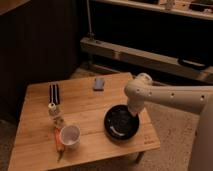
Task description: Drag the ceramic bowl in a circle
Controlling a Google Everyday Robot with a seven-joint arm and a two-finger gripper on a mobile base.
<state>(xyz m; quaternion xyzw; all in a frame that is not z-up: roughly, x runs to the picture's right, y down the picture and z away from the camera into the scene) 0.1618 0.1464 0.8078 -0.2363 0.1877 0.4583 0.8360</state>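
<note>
A wooden desk (85,107) is seen in the lower left and centre of the frame, standing on a speckled floor before a dark wall. The ceramic bowl (118,126), wide, shallow and glossy black, is found on the desk's lower right part, near the right edge and close to the front edge. A white arm (167,95) is extended from the right side of the frame and bent downward over the bowl. The gripper (133,114) is placed at the bowl's upper right rim, at or just above it; whether contact is made cannot be confirmed. The state of the jaws cannot be told, as they are hidden under the wrist. A white cup (70,136) is noted upright to the left of the bowl, apart from it. An orange object (58,143) is laid just beside the cup on its left. A small pale bottle is set just above the cup. A dark striped object (54,93) is laid near the desk's upper left. A flat blue-grey object (99,83) is laid near the desk's far edge, well apart from the bowl.
</note>
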